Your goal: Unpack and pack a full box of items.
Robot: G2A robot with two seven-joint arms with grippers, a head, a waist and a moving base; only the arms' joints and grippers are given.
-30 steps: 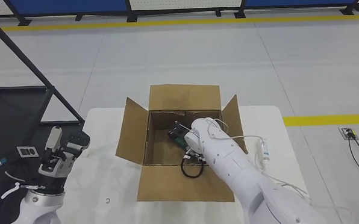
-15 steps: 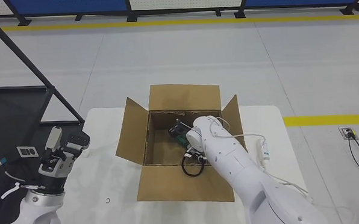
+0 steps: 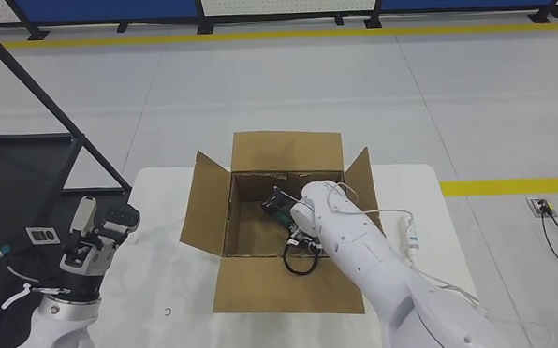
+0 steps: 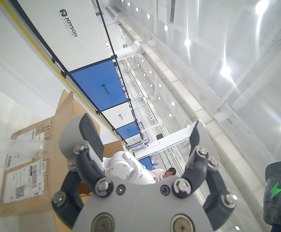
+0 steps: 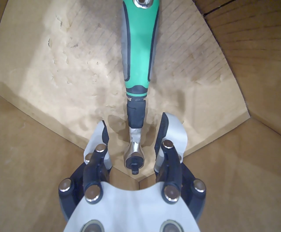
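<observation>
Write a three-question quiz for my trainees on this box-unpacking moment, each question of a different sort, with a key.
1. True or false: the right gripper is shut on the green-handled ratchet.
2. Where does the ratchet lie? A on the table; B on the floor of the cardboard box; C on a box flap.
3. Fill in: the left gripper, off to the side of the box, is ____.
Key: 1 false, its fingers stand open either side of the ratchet's metal neck; 2 B; 3 open.
</observation>
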